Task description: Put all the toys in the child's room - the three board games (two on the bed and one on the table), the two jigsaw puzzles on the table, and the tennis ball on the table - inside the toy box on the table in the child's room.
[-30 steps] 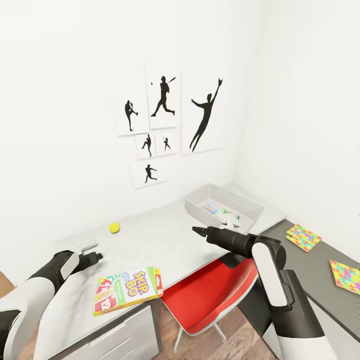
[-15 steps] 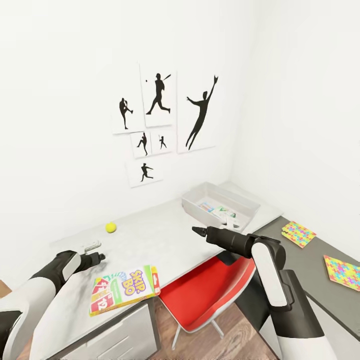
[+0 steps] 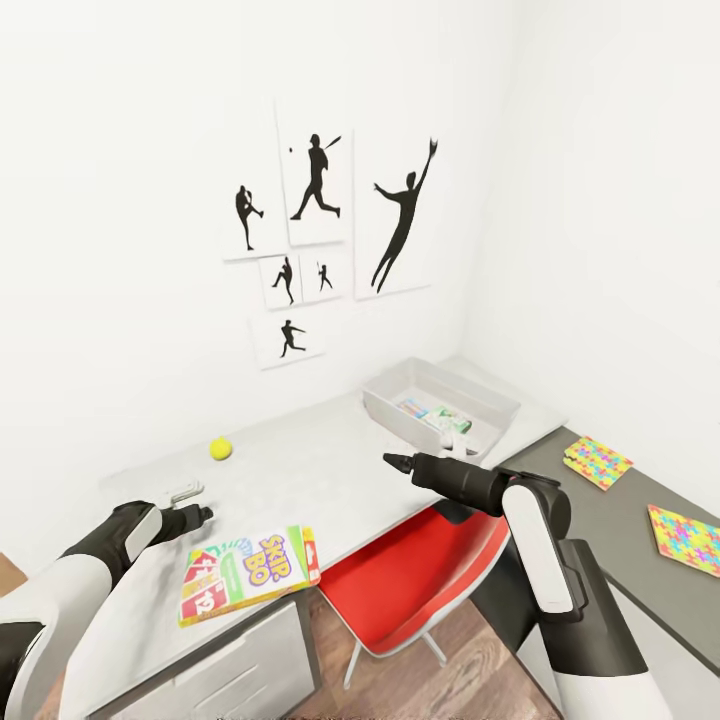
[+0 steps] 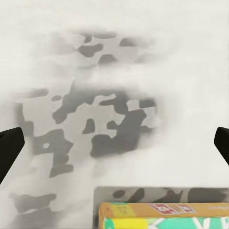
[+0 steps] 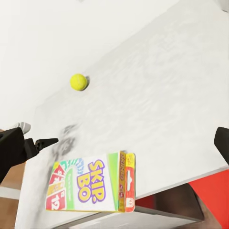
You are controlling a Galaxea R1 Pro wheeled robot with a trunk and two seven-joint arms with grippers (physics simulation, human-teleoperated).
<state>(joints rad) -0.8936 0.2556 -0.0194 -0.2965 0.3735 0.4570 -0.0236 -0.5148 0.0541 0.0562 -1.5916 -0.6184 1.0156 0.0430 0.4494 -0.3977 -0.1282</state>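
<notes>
Red chair sits tucked under the near edge of the table, between the 2 arms. Skip-Bo game lies flat at the near edge, overhanging slightly, untouched. The left gripper hovers just beside its far-left corner; in the left wrist view its fingers sit wide apart with nothing between them. The right gripper hangs over the middle of the table, likewise spread and empty in the right wrist view.

Judgement: the step in hand is collection of the Skip-Bo game; the next move calls for a flat grasp across its thin edge, probably at the overhang.

Farther back, the tennis ball rests alone near the far-left edge. The toy box stands at the far-right corner, already holding 2 printed boxes. 2 jigsaw puzzles lie on the lower dark section at right. White walls carry black sports silhouettes; wood floor shows below.
</notes>
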